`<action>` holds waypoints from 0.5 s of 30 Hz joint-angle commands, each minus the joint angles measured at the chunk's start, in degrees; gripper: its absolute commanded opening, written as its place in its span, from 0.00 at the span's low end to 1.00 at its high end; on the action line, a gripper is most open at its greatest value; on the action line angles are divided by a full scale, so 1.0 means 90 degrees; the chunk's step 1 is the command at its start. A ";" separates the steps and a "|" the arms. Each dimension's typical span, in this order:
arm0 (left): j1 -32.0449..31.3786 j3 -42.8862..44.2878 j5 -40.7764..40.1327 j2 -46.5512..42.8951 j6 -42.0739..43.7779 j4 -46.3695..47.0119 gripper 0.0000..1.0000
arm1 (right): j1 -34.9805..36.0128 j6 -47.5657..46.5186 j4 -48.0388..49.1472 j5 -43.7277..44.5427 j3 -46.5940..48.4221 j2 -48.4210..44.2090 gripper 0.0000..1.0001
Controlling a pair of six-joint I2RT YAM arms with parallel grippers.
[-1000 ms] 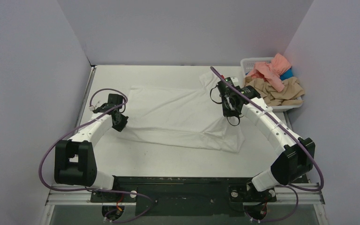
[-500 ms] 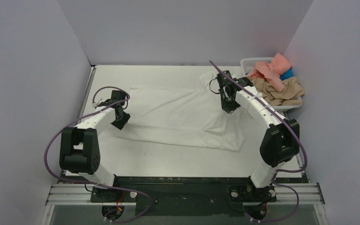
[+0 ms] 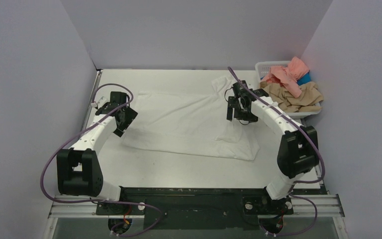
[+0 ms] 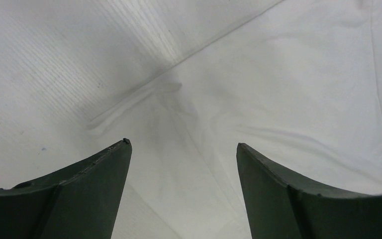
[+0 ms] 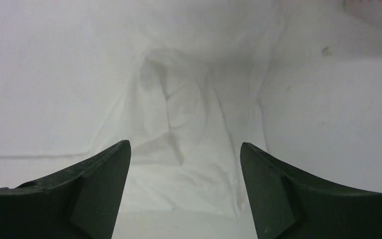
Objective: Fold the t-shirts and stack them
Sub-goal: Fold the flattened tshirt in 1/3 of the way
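A white t-shirt [image 3: 189, 119] lies spread across the middle of the table, its right end rumpled. My left gripper [image 3: 124, 122] hovers open over the shirt's left edge. In the left wrist view the gripper [image 4: 181, 144] has nothing between its fingers, and a shirt corner [image 4: 144, 94] lies flat below. My right gripper [image 3: 239, 118] stands open above the bunched right part of the shirt [image 5: 179, 129]; in the right wrist view the gripper [image 5: 185, 143] is empty. Salmon-pink [image 3: 288, 72], tan [image 3: 296, 97] and blue [image 3: 304, 78] t-shirts are heaped at the back right.
A white lattice basket [image 3: 267, 66] sits in the back right corner under the heap of shirts. Grey walls close in the table on the left, back and right. Bare table [image 3: 179, 167] runs along the front of the white shirt.
Both grippers have opened and let go of the white shirt. The left gripper moved back and up; the right one came down over the cloth, which now lies flatter at the right.
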 commanded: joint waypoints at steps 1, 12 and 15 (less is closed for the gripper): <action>-0.0042 -0.0520 0.0700 -0.0479 0.0529 0.0380 0.88 | 0.0199 0.1278 0.0723 -0.0664 -0.1718 -0.1447 0.76; -0.0230 -0.1005 0.1264 -0.0158 0.0973 0.0794 0.90 | 0.0220 0.1994 0.2308 -0.1588 -0.3132 -0.1367 0.74; -0.0217 -0.0999 0.1265 0.0018 0.0998 0.0825 0.90 | 0.0216 0.2043 0.2354 -0.1472 -0.3087 -0.1137 0.72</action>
